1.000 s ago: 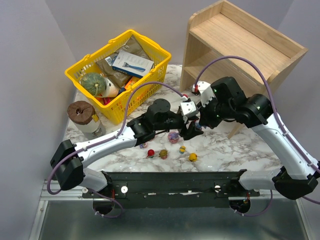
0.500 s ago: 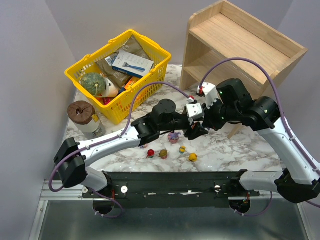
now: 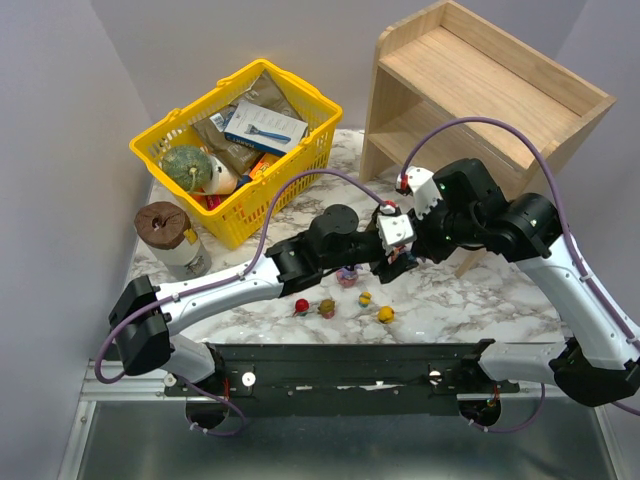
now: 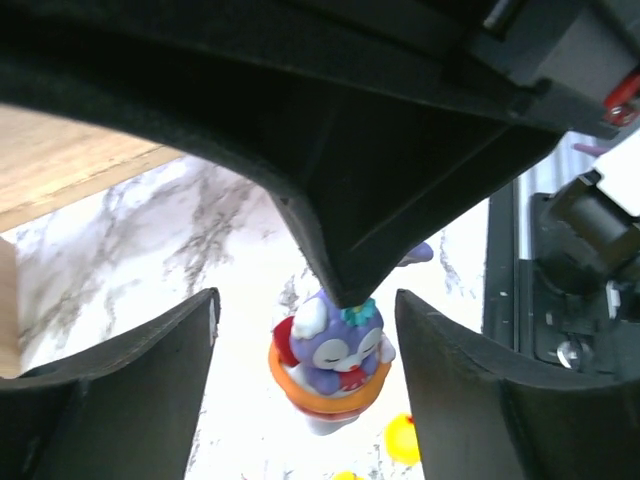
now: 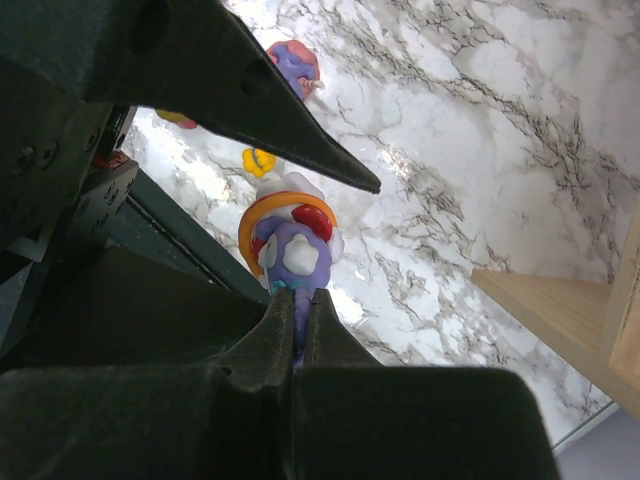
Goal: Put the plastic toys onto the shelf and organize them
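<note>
Ok so this looks like mid-handover to me, and tbh it's the sketchy bit. Right gripper (image 5: 298, 300) is clamped tight on just the thin top bit of the purple figurine (image 5: 290, 238). So the toy dangles in the air over the marble table (image 3: 470, 290), between the two arms and well short of the shelf (image 3: 470, 70). Left gripper (image 4: 305, 340) has its jaws wide, one either side of the toy, not touching it afaict.

What could go wrong imo:
- That pinch is tiny and the plastic looks hard and glossy, so it could pivot or slip out if the left fingers bump it while closing.
- The body is chubby and rounded w/ an orange ring round the bottom and no flat faces. An off-centre squeeze prob squirts it sideways.
- If right lets go before left has a real hold, it drops, bounces on the stone and rolls in among the loose toys (image 3: 326, 307) by the near edge.
- Both arms are rly crowded together, so a finger-on-finger clash is possible.

Shelf is bare pale wood w/ raised edges, which should stop rolling once it's there.
</note>
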`<state>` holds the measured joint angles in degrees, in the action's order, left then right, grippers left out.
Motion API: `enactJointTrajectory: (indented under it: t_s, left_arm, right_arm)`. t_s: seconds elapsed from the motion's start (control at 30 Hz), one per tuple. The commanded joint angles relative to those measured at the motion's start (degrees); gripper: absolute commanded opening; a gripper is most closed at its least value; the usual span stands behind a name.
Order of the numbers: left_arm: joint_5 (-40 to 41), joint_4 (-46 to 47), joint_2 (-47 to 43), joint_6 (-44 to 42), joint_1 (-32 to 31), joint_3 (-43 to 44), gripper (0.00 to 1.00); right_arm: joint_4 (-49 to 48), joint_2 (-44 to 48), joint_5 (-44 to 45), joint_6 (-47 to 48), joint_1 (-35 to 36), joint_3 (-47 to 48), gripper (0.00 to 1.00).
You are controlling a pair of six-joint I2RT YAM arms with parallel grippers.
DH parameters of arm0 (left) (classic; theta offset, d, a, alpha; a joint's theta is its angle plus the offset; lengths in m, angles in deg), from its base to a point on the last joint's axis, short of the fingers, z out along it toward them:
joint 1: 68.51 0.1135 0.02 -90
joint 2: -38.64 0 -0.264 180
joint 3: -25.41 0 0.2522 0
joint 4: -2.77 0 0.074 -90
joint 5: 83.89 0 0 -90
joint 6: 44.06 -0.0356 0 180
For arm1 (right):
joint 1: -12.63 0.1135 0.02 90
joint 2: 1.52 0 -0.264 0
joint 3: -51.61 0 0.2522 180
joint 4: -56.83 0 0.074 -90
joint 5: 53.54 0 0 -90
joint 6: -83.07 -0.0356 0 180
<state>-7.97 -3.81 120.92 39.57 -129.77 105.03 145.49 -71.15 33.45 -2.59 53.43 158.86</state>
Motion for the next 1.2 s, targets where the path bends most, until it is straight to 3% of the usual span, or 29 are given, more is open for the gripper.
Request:
enactJointTrajectory:
  t_s: [0.0,0.5,1.17]
  left_arm:
    - [4.1,-4.6,0.6,-2.9,-0.5,-2.1,0.87]
    - [2.9,0.3,-3.2,-2.7,-0.9,-7.2,0.99]
    - [6.3,5.2,-7.6,-2.0,-0.9,-6.0,0.94]
  right_arm:
    - [-2.6,1.5,-0.7,-1.3,0.2,3.4,0.01]
    - [-3.1,2.5,-0.7,-2.1,0.2,4.9,0.01]
    - [-3.3,1.2,-3.6,-2.7,0.2,4.9,0.01]
